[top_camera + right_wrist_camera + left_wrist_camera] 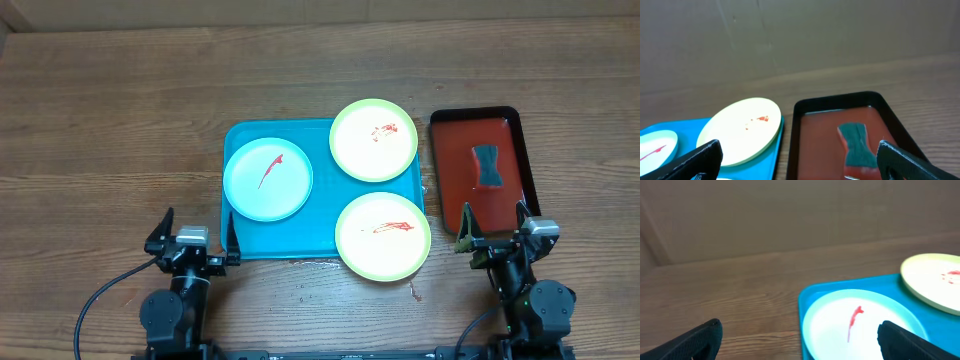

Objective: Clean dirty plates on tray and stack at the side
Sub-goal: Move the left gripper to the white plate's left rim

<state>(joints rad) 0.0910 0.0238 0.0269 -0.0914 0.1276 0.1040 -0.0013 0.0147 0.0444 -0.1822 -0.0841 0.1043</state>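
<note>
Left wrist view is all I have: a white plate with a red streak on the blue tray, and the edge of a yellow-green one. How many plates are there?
Observer: Three: the white plate, a far yellow-green plate and a near yellow-green plate that overhangs the blue tray's near right corner.
Operator: Is the near one dirty as well?
Observer: Yes, it has red smears at its centre.
Operator: Is there anything to wipe with?
Observer: A dark sponge lies in a red tray to the right of the blue one, just ahead of the open right tool.
</note>
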